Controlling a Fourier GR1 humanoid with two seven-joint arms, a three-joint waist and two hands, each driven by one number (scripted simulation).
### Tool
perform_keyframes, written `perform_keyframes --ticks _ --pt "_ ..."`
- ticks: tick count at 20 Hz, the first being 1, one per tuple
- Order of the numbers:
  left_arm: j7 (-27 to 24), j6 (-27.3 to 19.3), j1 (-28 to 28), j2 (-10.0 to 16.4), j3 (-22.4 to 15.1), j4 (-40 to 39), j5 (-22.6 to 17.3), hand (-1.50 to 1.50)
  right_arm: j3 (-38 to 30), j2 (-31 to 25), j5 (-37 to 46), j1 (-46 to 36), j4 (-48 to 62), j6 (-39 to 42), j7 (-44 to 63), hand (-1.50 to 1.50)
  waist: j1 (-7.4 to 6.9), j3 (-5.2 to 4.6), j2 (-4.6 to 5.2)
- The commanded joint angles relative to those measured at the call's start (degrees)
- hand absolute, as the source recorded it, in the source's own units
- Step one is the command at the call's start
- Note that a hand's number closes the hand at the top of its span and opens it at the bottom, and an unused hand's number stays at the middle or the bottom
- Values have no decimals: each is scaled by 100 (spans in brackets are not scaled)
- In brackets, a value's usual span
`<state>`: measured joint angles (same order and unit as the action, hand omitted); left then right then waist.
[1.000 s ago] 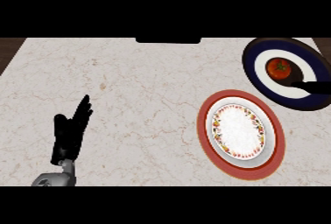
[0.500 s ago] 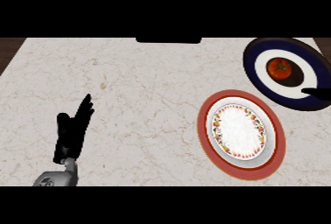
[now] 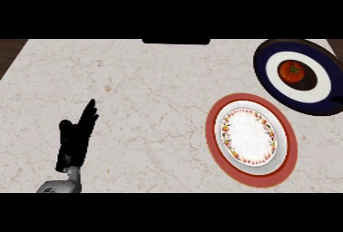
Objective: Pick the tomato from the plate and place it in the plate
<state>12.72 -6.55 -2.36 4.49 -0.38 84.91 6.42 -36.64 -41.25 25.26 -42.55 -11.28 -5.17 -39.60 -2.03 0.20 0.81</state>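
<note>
Right robot hand (image 3: 337, 98) farther from tomato (image 3: 292, 71)

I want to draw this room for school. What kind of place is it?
Probably a kitchen. There's a pale stone counter, with a tomato sitting on a blue plate and a red-rimmed plate next to it.

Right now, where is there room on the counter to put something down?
The big bare stretch of counter between the left hand and the red-rimmed plate is free, right up to the far edge. The right side is crowded: that plate sits close to the blue plate holding the tomato.
</note>
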Motion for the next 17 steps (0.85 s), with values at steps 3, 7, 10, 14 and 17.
perform_keyframes --ticks 3,7,10,14,17 --pt "29 57 -124 29 78 -99 -60 0 -136 -156 -167 -2 94 -40 -72 -150 -34 5 23" --pt "310 -61 -214 -43 -44 119 74 0 -251 -461 -303 338 76 -43 -204 -150 18 5 0" --pt "262 24 -315 56 99 -76 -10 0 -298 -501 -361 199 105 -162 -33 -150 -7 6 13" --pt "38 -11 -301 -19 83 -271 27 0 -336 -540 -442 529 139 -113 -303 -150 14 8 17" --pt "-54 189 -104 98 156 -136 -133 0 -190 -520 -288 299 140 -440 8 -150 -61 10 24"
